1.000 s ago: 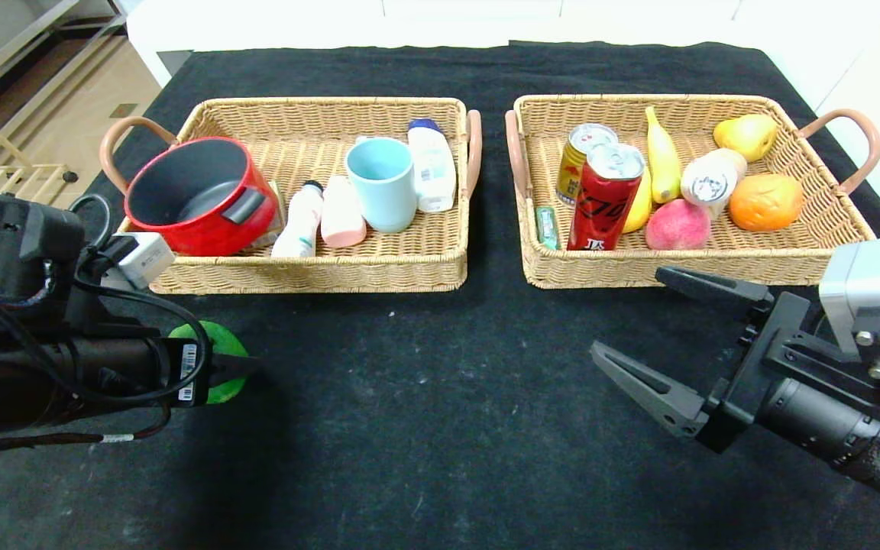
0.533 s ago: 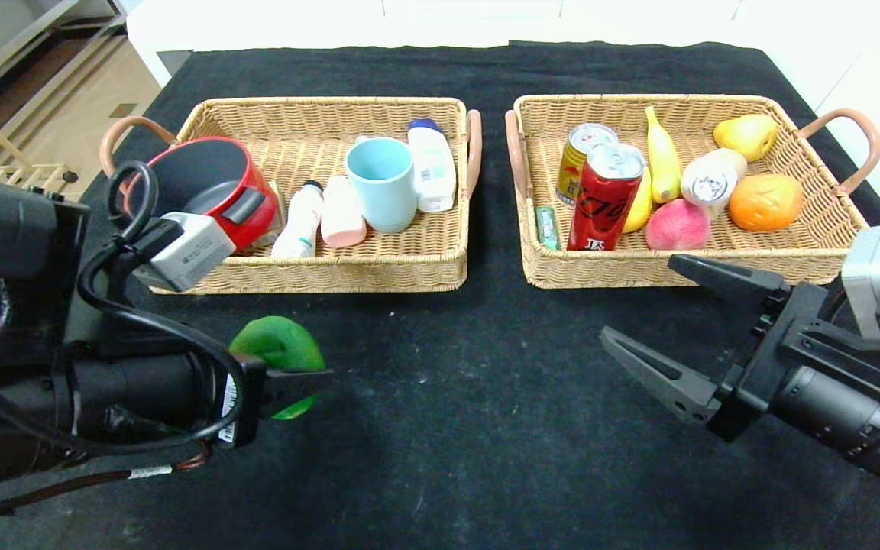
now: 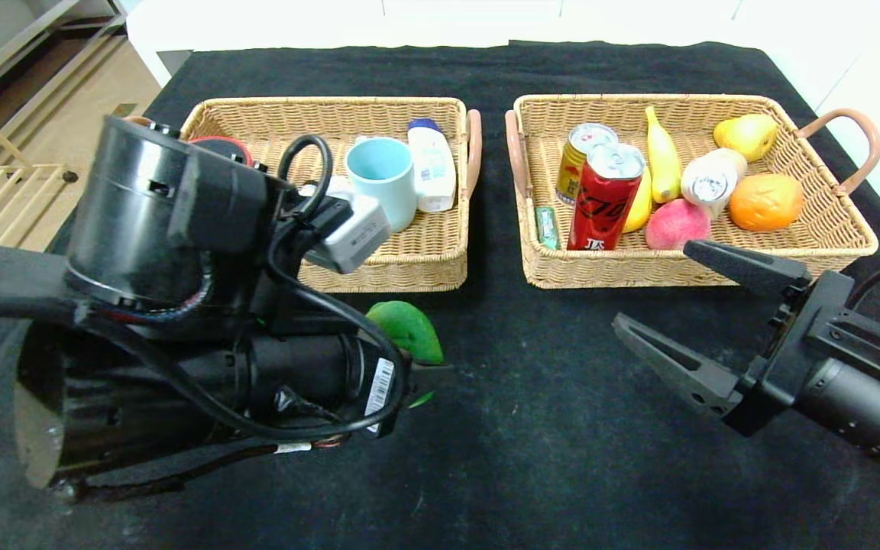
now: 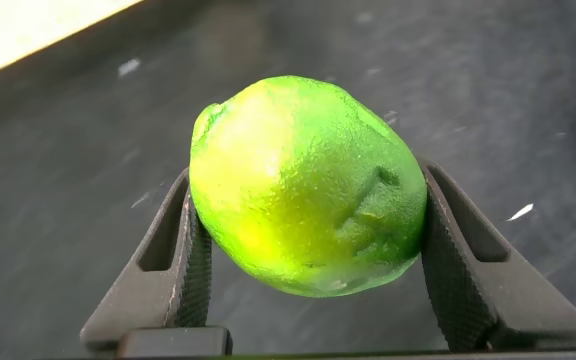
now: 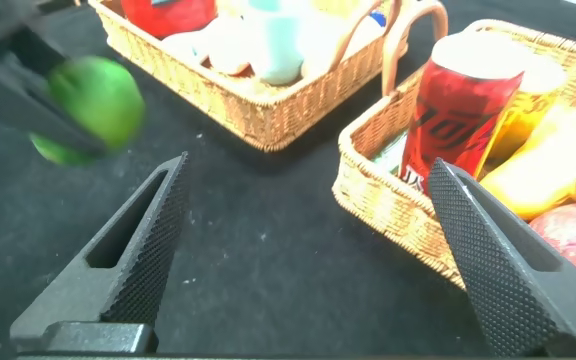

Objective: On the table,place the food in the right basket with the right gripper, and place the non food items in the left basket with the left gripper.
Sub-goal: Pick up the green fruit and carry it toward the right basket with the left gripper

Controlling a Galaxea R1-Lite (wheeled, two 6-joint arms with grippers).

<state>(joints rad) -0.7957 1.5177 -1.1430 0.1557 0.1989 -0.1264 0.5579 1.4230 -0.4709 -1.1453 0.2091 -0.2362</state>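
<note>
Currently my left gripper (image 4: 308, 260) is clamped on a green fruit (image 4: 306, 187), one pad on each side, seen clearly in the left wrist view. The fruit (image 3: 408, 330) is held well above the black table (image 3: 501, 428), in front of the left basket's (image 3: 379, 276) near right corner, close to its front wall. My left arm's bulk hides most of that basket's left half; a light blue cup (image 3: 382, 182) and a white bottle (image 3: 431, 162) show in its right half.

My right gripper (image 3: 703, 317) has its jaws spread wide with nothing between them, sitting just in front of the right basket (image 3: 638, 271), near its front rim. From the right wrist view the fingers (image 5: 118, 270) frame bare table, with the green fruit (image 5: 96, 108) well apart on the far side.

The right basket holds a red can (image 3: 604, 197), a yellow can (image 3: 579, 156), a banana (image 3: 661, 160), a peach (image 3: 677, 224), an orange (image 3: 766, 201), a pear (image 3: 745, 134) and a white bottle lying down (image 3: 711, 182), packed closely together. A narrow strip of table separates the two baskets' inner handles (image 3: 473, 141). Open cloth lies between the held fruit and my right gripper.
</note>
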